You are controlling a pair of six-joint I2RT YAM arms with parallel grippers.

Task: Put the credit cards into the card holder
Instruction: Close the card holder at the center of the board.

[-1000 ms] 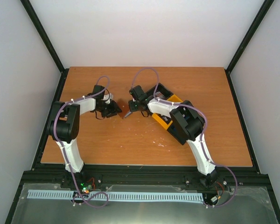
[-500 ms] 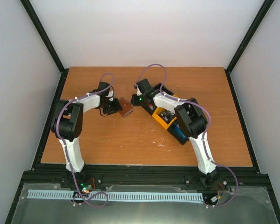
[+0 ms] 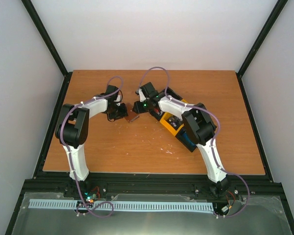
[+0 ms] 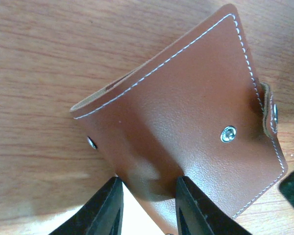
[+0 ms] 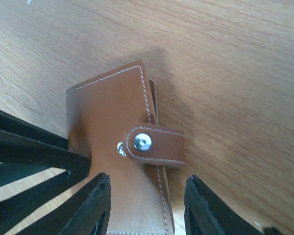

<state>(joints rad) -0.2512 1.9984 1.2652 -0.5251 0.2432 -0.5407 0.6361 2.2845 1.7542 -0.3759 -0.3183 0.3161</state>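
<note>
Wooden surface [image 3: 137, 152] inside a white-walled enclosure with a black frame, both arms reaching toward the middle-far part. Brown leather card holder [image 4: 186, 112] sits between the two grippers, left of the black and yellow bin [image 3: 174, 128] and apart from it. White stitching along its edges. It is folded shut, with the snap tab [image 5: 154, 145] unfastened. A second metal stud [image 4: 228, 133] shows on the outer face.

Left gripper [image 4: 149, 180] is at the card holder on the fold side, with its black fingers apart and the leather not pinched between them. Shadow underneath suggests the holder is tipped up off the wood rather than lying flat, but how far can't be told.

Right gripper [image 5: 147, 180] comes in from the opposite side with its fingers spread. They straddle the tab end of the card holder: one finger overlaps the leather face, the other stands just clear of the edge with wood visible between.

Right arm lies over the bin in the top view. Bin contents are too small to identify as credit cards.
</note>
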